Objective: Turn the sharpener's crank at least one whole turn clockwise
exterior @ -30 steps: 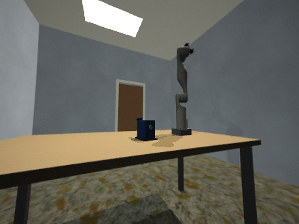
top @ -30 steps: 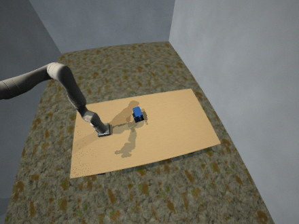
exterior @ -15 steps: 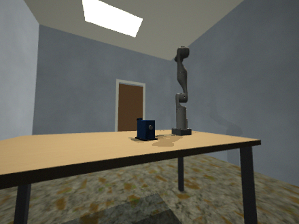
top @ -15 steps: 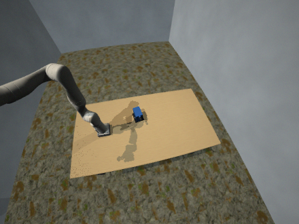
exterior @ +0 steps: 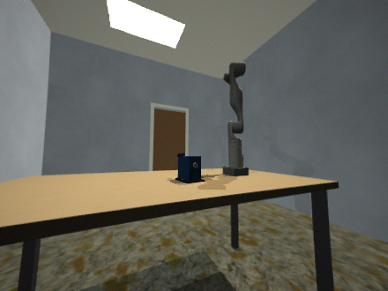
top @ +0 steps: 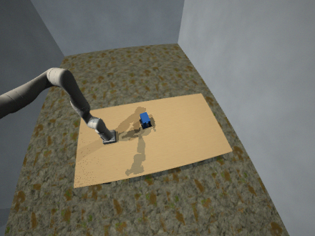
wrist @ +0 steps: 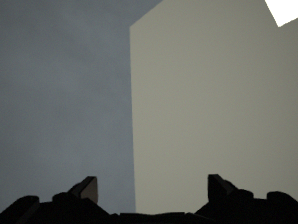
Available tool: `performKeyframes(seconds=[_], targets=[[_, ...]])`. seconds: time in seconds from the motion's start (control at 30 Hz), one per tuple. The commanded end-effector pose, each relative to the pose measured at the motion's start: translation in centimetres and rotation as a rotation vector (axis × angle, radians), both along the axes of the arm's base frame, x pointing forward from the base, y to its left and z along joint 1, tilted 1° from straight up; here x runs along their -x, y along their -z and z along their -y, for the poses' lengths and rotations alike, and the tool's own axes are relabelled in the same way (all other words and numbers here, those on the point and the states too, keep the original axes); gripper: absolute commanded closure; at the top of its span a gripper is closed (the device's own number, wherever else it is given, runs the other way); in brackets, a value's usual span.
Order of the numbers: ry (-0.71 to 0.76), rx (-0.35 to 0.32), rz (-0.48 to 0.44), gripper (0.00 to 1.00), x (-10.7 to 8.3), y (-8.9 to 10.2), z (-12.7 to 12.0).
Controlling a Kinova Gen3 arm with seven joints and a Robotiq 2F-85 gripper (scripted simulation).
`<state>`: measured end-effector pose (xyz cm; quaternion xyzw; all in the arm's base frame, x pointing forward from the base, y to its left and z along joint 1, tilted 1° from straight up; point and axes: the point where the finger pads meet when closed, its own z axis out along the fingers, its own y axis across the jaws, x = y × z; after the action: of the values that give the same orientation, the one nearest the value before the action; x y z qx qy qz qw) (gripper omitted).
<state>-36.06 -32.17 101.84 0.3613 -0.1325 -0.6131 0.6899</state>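
Note:
The blue pencil sharpener [top: 144,120] stands on the wooden table near its middle; it also shows in the exterior view [exterior: 190,168]. A small dark piece at its top far edge [exterior: 181,154] may be the crank knob, but I cannot tell for sure. My gripper [wrist: 152,188] is open and empty in the wrist view, pointing up at the wall and ceiling. It is high above the table, far from the sharpener. In the top view the arm [top: 68,89] runs off the left edge, so the gripper is hidden there.
The arm's base [top: 109,137] is bolted to the table just left of the sharpener and shows behind it in the exterior view [exterior: 235,171]. Walls stand behind and to the right of the table. A brown door [exterior: 169,138] is in the back wall.

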Motion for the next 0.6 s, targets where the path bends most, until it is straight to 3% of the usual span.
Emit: performKeyframes(seconds=[0.0,0.27,0.3,0.5,0.53,0.57], targets=[[-0.067,-0.031,0.008,0.00,-1.5,1.0,3.3],[-0.067,-0.031,0.008,0.00,-1.5,1.0,3.3],[-0.145,-0.071,0.017,0.00,-3.5,2.3,6.9],[-0.145,-0.071,0.017,0.00,-3.5,2.3,6.9],[-0.223,-0.112,0.026,0.00,-5.7,3.7,10.3],[-0.223,-0.112,0.026,0.00,-5.7,3.7,10.3]])
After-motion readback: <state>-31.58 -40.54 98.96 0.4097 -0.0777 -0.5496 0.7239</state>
